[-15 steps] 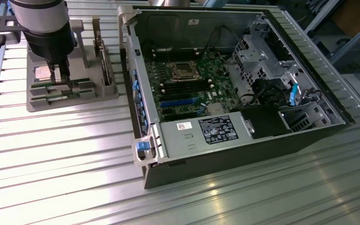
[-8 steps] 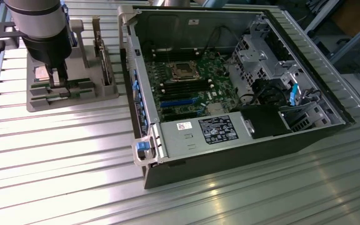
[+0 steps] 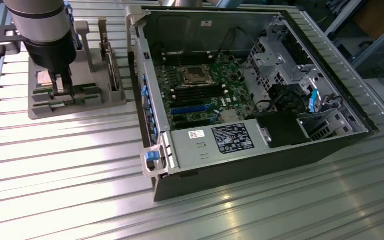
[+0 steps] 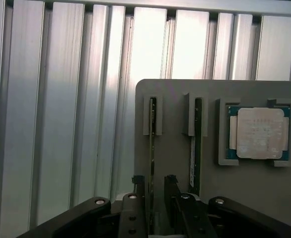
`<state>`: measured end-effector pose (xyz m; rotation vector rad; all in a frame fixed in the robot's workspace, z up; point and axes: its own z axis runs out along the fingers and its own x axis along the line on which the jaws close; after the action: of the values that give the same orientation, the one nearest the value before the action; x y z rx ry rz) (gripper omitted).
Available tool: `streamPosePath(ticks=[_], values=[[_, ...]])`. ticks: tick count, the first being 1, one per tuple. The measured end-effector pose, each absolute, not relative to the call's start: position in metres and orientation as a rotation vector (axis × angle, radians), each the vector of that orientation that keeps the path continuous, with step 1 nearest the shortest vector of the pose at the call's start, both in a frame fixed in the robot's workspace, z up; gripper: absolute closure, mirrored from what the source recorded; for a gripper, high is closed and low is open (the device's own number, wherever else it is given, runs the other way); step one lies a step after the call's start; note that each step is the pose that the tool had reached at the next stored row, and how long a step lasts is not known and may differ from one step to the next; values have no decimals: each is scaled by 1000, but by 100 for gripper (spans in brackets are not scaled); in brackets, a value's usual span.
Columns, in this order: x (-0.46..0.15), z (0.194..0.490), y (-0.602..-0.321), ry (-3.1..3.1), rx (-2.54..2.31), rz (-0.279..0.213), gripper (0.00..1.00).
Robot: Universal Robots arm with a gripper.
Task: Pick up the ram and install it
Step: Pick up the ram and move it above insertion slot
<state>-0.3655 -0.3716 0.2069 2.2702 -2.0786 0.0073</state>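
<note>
Ribbed aluminium tabletop (image 4: 61, 124), grey slotted holder (image 4: 175, 153), gripper (image 4: 155, 179) wide astride thin green ram (image 4: 151, 129), edge-up.

Materials and finishes, my work area
Surface (image 3: 78, 165): ribbed bare metal, glossy, reflective. Holder (image 4: 173, 148): matt grey plastic, smooth. CPU chip (image 4: 262, 133): dull silver metal lid. Ram (image 4: 151, 134): green circuit board. My end effector (image 4: 155, 183): matt black, with bright metal screws.

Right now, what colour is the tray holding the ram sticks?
Grey tray; wrist view shows it best.
</note>
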Motion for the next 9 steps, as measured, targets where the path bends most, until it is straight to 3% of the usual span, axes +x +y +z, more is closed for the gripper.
streamPosePath(ticks=[2, 5, 9], values=[[-366, 207, -372, -2079, 2270, 7, 70], [-366, 207, -372, -2079, 2270, 7, 88], [-365, 207, -372, -2079, 2270, 7, 88]])
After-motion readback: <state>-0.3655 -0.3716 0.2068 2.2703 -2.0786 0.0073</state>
